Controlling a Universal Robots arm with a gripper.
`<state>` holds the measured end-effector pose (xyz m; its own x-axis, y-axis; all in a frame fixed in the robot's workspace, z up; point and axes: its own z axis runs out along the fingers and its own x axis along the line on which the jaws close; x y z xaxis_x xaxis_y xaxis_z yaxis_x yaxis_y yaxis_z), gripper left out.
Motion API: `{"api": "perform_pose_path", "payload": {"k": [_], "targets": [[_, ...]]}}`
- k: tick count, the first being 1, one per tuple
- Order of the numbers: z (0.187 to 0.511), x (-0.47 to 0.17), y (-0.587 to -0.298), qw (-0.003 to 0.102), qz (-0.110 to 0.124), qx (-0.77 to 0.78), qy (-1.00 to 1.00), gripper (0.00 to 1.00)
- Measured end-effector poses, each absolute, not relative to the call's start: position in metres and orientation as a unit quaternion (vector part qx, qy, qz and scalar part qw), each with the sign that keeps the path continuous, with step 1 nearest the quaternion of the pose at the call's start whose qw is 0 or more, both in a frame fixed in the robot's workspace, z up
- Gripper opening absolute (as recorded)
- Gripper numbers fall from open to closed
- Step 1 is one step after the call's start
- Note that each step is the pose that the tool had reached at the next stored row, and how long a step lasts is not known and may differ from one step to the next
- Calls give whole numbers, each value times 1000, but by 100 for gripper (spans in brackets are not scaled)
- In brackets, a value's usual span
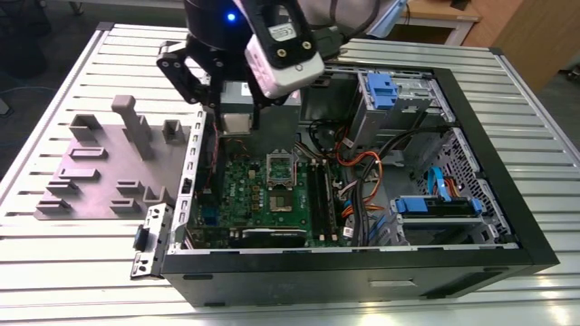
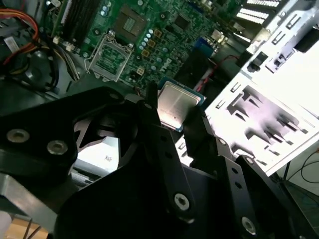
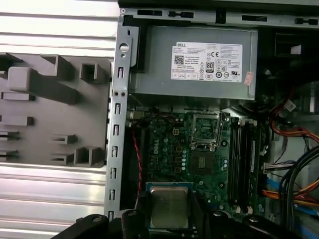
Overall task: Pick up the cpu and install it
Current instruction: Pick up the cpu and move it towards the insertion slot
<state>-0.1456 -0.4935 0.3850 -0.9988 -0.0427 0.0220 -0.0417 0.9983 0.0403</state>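
The fingers [image 2: 151, 112] are closed on two opposite edges of the cpu [image 2: 175, 103], which is held flat with its metal top facing both wrist views. In the exterior view the cpu hangs upper centre-left of the frame, above the board. The socket [image 1: 279, 165] lies below and right of it, near frame centre, well apart.

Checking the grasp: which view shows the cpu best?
First wrist view: the cpu faces the camera, metal top nearly whole. Second wrist view shows it tilted, partly hidden; exterior view, just a small pale patch.
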Motion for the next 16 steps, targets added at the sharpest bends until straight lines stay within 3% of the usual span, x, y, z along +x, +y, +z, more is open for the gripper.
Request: {"api": "perform_pose_path", "payload": {"k": [16], "targets": [[383, -85, -491, 11, -20, 21, -1000, 45]]}}
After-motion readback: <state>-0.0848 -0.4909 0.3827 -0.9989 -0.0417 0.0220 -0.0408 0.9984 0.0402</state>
